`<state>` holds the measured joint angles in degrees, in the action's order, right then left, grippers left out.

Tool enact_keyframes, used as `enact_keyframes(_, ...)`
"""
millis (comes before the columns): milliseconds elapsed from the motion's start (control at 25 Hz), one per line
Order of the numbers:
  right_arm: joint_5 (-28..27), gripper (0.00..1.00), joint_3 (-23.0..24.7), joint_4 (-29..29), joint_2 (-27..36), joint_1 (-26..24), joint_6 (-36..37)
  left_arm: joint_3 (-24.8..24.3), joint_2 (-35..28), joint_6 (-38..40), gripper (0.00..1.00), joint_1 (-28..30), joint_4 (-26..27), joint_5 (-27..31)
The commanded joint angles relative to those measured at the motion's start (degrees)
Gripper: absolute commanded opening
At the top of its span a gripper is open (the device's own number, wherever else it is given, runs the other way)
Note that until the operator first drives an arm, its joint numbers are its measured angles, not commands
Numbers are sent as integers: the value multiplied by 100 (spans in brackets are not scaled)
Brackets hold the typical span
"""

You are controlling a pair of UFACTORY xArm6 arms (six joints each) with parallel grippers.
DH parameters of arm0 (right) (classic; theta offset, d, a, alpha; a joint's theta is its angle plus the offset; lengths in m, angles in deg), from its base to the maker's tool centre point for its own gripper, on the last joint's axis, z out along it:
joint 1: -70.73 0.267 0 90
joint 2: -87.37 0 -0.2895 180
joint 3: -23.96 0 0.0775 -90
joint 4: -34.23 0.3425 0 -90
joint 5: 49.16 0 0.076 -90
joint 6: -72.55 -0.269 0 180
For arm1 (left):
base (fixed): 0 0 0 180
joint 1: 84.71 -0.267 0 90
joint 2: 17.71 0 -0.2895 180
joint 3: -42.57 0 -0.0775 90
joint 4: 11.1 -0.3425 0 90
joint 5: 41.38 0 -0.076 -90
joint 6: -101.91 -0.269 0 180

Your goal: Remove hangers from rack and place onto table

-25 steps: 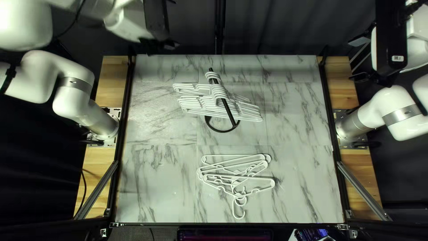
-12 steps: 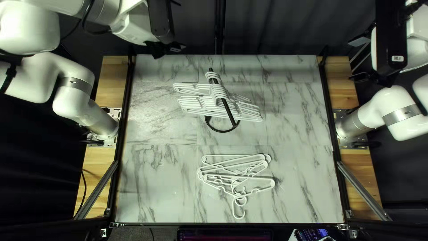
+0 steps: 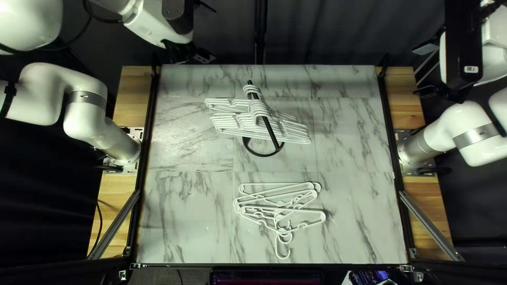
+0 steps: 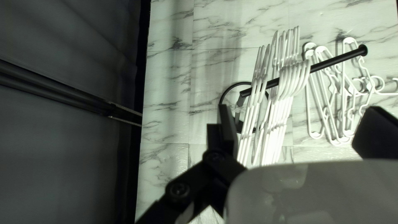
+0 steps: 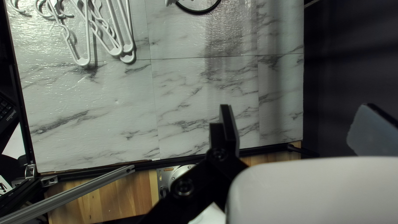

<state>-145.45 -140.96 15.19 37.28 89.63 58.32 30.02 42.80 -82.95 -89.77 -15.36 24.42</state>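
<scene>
Hangers [image 3: 259, 110] hung hook-over-bar on rack [image 3: 271, 133], so left gripper [image 4: 299, 108] hovered spread wide, likely for clearance; right gripper [image 5: 295, 105], also wide, sat aside, presumably avoiding interference.

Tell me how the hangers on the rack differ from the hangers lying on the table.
The hung hangers have their hooks over the rack's black bar; the loose hangers lie flat on the table, hooks toward its near edge.
The hung hangers are packed side by side in a row; the loose hangers overlap in a spread pile.
The hung hangers outnumber the loose hangers.
Both groups are white.
</scene>
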Motion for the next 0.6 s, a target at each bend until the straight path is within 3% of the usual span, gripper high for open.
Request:
enact_keyframes(40,0,100,0,0,0,0,0,0,0,-2,100,0,2,-1)
enact_keyframes(160,0,100,0,0,0,0,0,0,0,-2,100,0,2,-1)
enact_keyframes(280,0,100,0,0,0,0,0,-115,15,452,100,378,-570,-34)
enact_keyframes(600,0,100,0,0,0,0,0,-115,15,452,100,378,-570,-34)
